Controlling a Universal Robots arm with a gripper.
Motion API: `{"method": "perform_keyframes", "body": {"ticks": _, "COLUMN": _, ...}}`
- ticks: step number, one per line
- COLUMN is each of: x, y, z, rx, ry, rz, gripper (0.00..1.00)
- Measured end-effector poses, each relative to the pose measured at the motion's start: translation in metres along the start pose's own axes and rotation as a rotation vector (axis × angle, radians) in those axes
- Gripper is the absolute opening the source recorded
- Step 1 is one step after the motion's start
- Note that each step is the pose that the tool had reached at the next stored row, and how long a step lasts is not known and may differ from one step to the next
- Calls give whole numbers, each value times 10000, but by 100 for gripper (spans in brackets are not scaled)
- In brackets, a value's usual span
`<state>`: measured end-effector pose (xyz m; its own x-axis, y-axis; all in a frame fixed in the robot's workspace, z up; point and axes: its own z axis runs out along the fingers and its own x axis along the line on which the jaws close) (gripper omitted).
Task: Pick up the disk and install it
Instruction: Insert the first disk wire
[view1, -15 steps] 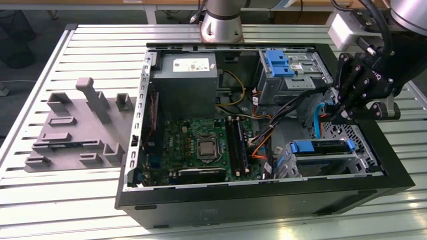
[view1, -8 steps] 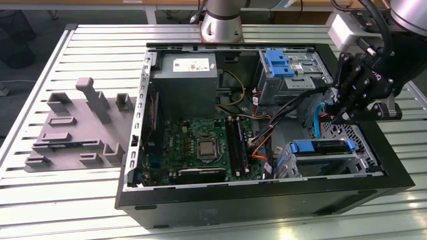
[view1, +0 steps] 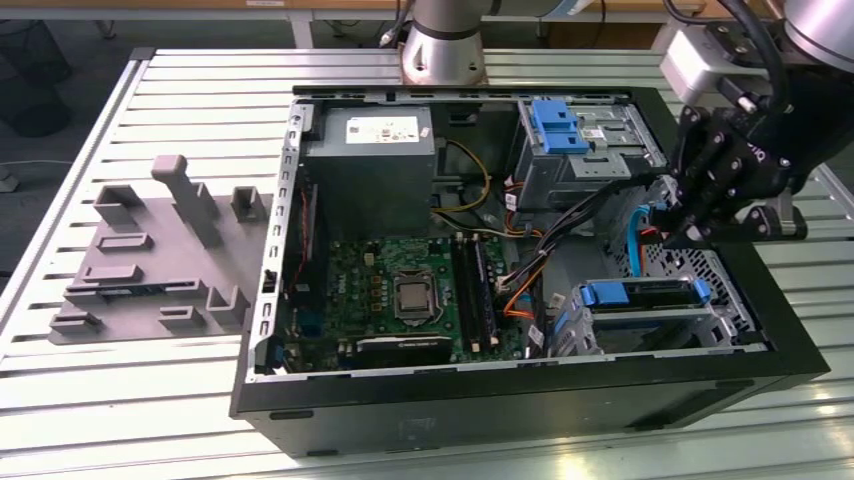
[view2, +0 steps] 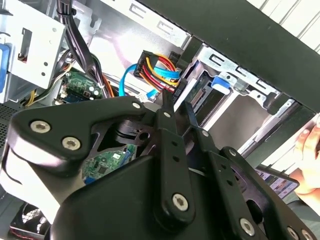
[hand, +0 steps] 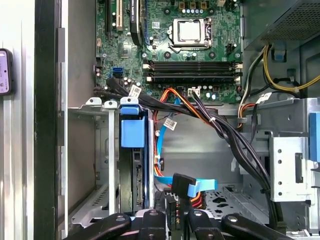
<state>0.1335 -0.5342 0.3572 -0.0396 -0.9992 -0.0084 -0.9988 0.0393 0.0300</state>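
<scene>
The disk, framed by its blue bracket, is sitting edge-up in the drive cage at the near corner of the open computer case, on the exterior view's right; in the first wrist view its blue tab is showing between the cage walls. It looks seated, though how fully is hard to judge.

The tool is hanging just above the cage, holding nothing, its fingers drawn close together. The risk here is the cable bundle and the blue data cable crowding the tool; a careless move could be snagging a connector or tugging wires.

The arm is reaching in from the exterior view's right, wrist pointing down into the case.
</scene>
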Motion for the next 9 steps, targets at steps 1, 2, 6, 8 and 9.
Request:
{"method": "perform_keyframes", "body": {"ticks": 1, "x": 0, "y": -3, "z": 2, "rx": 0, "ry": 7, "rz": 0, "gripper": 25}}
{"method": "perform_keyframes", "body": {"ticks": 2, "x": 0, "y": -7, "z": 4, "rx": 1, "ry": 15, "rz": 1, "gripper": 25}}
{"method": "perform_keyframes", "body": {"ticks": 6, "x": -1, "y": -21, "z": 10, "rx": 2, "ry": 39, "rz": 1, "gripper": 25}}
{"method": "perform_keyframes", "body": {"ticks": 8, "x": -1, "y": -26, "z": 12, "rx": 2, "ry": 54, "rz": 3, "gripper": 25}}
{"method": "perform_keyframes", "body": {"ticks": 9, "x": -1, "y": -27, "z": 13, "rx": 3, "ry": 63, "rz": 3, "gripper": 25}}
